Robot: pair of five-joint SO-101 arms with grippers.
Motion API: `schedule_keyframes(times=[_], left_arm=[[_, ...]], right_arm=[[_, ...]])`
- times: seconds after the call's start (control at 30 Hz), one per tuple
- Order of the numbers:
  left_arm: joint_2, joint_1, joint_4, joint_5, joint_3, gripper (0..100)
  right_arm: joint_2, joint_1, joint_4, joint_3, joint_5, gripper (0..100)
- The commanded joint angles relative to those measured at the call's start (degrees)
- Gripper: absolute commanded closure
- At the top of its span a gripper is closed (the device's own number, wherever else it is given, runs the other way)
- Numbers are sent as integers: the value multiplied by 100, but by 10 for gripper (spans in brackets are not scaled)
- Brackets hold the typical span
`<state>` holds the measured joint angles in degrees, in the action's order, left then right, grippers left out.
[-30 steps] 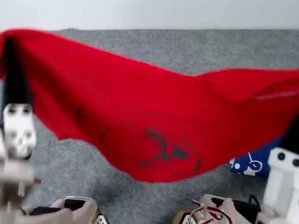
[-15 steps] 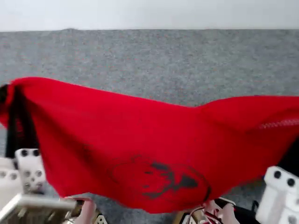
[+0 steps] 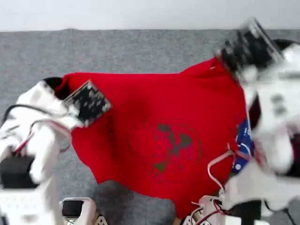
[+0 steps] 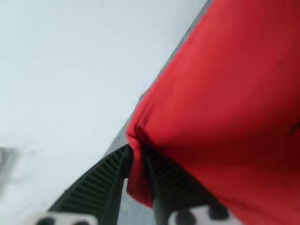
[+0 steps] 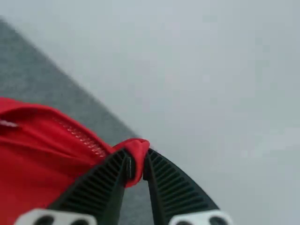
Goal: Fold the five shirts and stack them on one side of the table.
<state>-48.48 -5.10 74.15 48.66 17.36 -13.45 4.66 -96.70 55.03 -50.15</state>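
Left gripper (image 4: 135, 151) clamped on my red shirt (image 3: 164, 136), nine o'clock corner | right gripper (image 5: 136, 161) pinching the two o'clock corner | both my arms reached out over the table (image 3: 140, 51)

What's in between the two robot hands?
The red shirt, stretched from the left gripper to the right gripper, as the high view shows. Its dark round print sits about midway.
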Motion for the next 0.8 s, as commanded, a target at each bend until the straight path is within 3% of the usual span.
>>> schedule_keyframes(times=[0.0,0.13,0.3,0.77], left_arm=[[-62,-62,-1741,44,1174,995],[343,-70,-2954,53,1807,995],[1723,-352,-3771,53,1279,995],[5987,-237,-3886,53,-3152,995]], right_arm=[[242,-66,919,-923,229,987],[690,-75,2062,-1749,378,987],[1393,-75,3169,-2127,378,988],[2932,-198,6202,-2119,378,988]])
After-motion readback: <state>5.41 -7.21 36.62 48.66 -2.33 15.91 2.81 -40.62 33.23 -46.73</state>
